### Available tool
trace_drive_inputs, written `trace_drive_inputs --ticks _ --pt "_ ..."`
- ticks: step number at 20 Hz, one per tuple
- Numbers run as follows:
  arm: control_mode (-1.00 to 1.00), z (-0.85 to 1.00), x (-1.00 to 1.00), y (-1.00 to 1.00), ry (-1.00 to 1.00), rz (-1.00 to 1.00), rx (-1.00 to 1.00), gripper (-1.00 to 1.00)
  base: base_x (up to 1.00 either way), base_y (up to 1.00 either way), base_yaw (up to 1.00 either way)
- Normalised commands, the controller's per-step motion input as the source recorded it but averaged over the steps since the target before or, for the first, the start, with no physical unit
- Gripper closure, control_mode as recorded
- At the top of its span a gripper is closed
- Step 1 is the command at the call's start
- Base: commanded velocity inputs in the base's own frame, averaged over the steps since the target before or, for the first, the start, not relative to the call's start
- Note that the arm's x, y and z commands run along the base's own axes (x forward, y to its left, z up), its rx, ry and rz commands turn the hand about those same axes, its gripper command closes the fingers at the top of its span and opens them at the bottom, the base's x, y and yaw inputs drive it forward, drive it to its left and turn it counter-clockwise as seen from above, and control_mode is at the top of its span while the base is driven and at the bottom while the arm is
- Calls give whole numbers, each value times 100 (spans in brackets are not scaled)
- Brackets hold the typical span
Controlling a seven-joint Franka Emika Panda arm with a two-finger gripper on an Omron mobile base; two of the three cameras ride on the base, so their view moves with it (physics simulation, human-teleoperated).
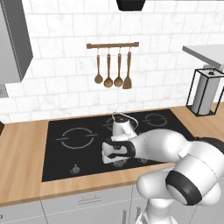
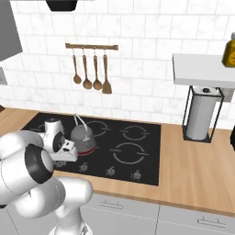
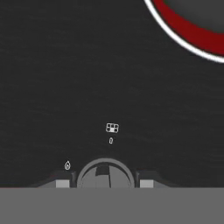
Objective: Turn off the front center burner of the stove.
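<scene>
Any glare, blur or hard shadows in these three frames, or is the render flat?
Left base view: even flat light, no glare on the stove, utensils cast only faint shadows on the tile. Right base view: same soft look, slightly low-res; red glow of the front center burner shows under the kettle. Hand view: dark and grainy, the knob sharp, red arc unblurred.

The stove (image 3: pixel 57 87) glass carries white symbols by a knob (image 3: pixel 105 175): burner-position grid at 12 o'clock, flame at 10 o'clock. No readable text.
</scene>
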Motion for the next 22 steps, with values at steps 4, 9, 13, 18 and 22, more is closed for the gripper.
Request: trace_drive_inputs --ticks 4,9,13,18,22 --pt "-100 0 -39 -21 0 -56 9 100 0 0 0" --pt "-100 -2 -31 -11 0 -67 6 100 0 0 0" --pt "-100 -6 -16 0 0 -72 1 100 0 0 0" --pt "-100 -10 -8 0 0 -77 0 100 0 0 0" --pt "-100 -15 -2 0 1 -80 0 100 0 0 0"
